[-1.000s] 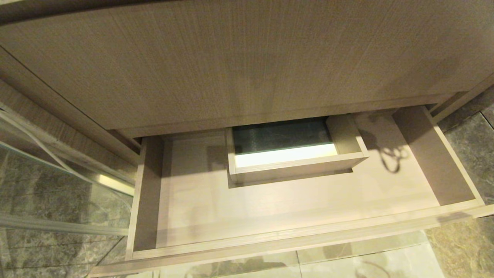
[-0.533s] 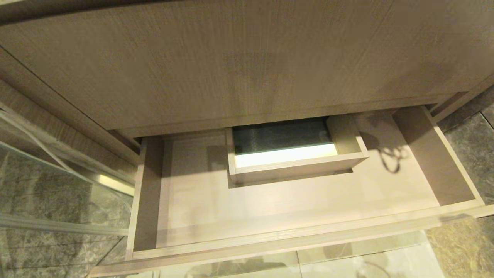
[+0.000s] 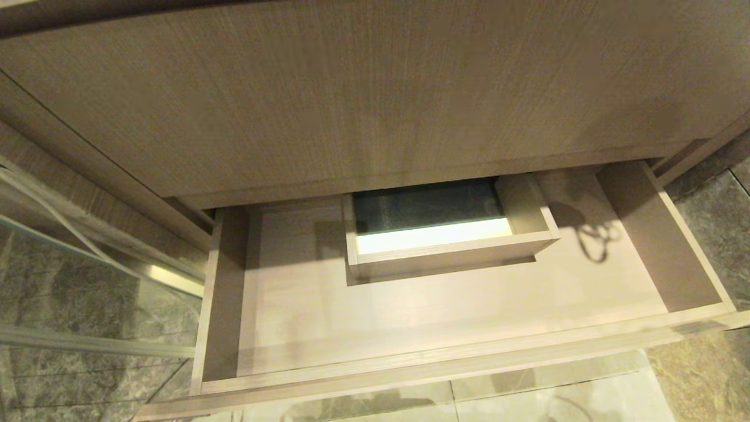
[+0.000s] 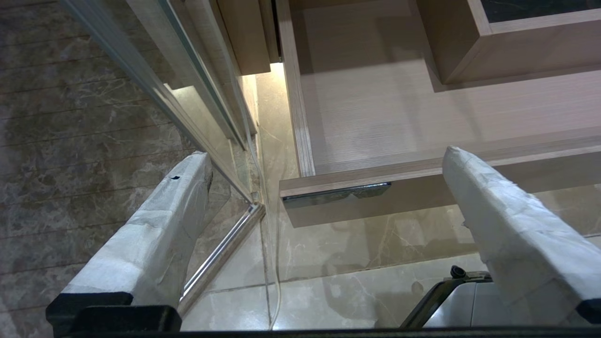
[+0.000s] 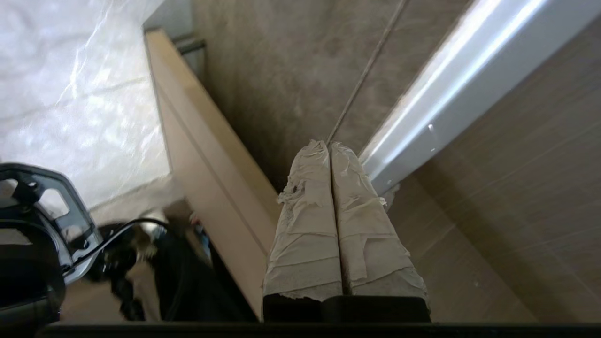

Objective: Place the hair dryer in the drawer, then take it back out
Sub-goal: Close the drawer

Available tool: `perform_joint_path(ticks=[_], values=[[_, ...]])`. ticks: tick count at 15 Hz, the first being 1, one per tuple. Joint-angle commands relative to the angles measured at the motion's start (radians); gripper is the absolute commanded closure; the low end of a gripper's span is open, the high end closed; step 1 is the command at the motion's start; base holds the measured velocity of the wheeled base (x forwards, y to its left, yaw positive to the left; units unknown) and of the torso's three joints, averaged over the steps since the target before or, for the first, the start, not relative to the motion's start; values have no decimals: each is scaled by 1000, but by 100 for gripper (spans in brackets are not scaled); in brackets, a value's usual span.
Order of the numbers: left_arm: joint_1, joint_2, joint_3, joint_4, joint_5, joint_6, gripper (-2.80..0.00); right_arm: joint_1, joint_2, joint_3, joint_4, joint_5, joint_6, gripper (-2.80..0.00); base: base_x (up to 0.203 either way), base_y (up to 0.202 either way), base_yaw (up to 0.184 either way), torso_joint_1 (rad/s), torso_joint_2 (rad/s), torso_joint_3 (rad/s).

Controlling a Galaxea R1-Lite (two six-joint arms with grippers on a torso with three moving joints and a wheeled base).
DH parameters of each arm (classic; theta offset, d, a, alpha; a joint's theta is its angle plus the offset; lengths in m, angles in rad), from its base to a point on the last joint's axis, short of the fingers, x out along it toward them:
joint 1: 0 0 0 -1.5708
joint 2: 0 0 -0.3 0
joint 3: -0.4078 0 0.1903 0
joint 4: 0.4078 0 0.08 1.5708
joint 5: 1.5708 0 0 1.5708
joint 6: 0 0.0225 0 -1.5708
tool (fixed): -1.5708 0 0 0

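Note:
The drawer (image 3: 433, 366) is pulled out below the taller wood-grain panel, and its pale floor is bare around the boxed cutout (image 3: 448, 251) in its middle. The hair dryer is out of view in every picture. My left gripper (image 4: 326, 155) hangs open in front of the drawer's (image 4: 375, 117) left front corner, above the floor tiles, with nothing between its taped fingers (image 4: 159, 225). My right gripper (image 5: 329, 145) is shut and empty. It hangs beside a light wood board (image 5: 202, 155) and points toward a silver rail (image 5: 446, 80). Neither arm shows in the head view.
A glass panel with a metal frame (image 3: 88, 281) stands left of the drawer. Marble floor tiles (image 3: 703, 375) lie in front and to the right. A looped shadow (image 3: 592, 240) falls on the drawer's right floor. Part of my base (image 4: 469, 295) shows by the left gripper.

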Motion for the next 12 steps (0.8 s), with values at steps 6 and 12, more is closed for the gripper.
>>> perform_joint_path(ticks=[6, 12], values=[[0, 0, 0, 1, 0, 0, -280, -1, 140, -11, -10, 14, 43, 0, 0, 0, 0, 0, 0, 0], [0, 0, 0, 1, 0, 0, -280, -1, 235, -32, -93, 239, 41, 0, 0, 0, 0, 0, 0, 0]])
